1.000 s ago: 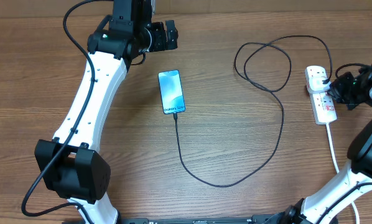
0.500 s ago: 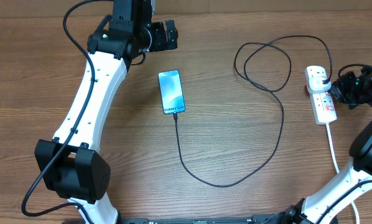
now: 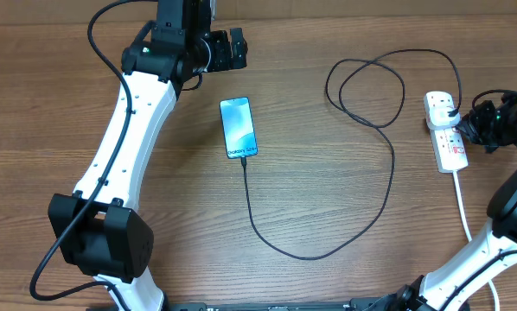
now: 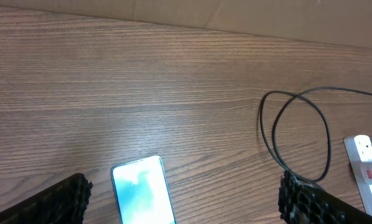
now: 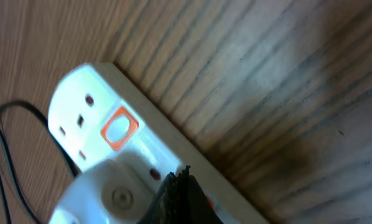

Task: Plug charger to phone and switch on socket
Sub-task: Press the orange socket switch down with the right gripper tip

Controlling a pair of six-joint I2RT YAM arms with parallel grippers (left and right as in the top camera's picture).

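The phone (image 3: 239,127) lies flat at the table's middle left with its light blue screen up; it also shows in the left wrist view (image 4: 144,190). The black charger cable (image 3: 388,173) meets the phone's near edge, loops right and runs up to the white socket strip (image 3: 449,142). My left gripper (image 3: 230,49) is open and empty, hovering beyond the phone's far end. My right gripper (image 3: 471,123) is shut, its tips (image 5: 181,186) together over the strip (image 5: 80,99) next to a red switch (image 5: 119,129).
The strip's thick white cord (image 3: 462,203) runs toward the table's front right. The cable forms a loop (image 4: 298,134) at the back right. My left arm (image 3: 124,138) spans the left side of the wooden table.
My right gripper has stayed in place beside the strip. The left arm, phone and cable have not moved.
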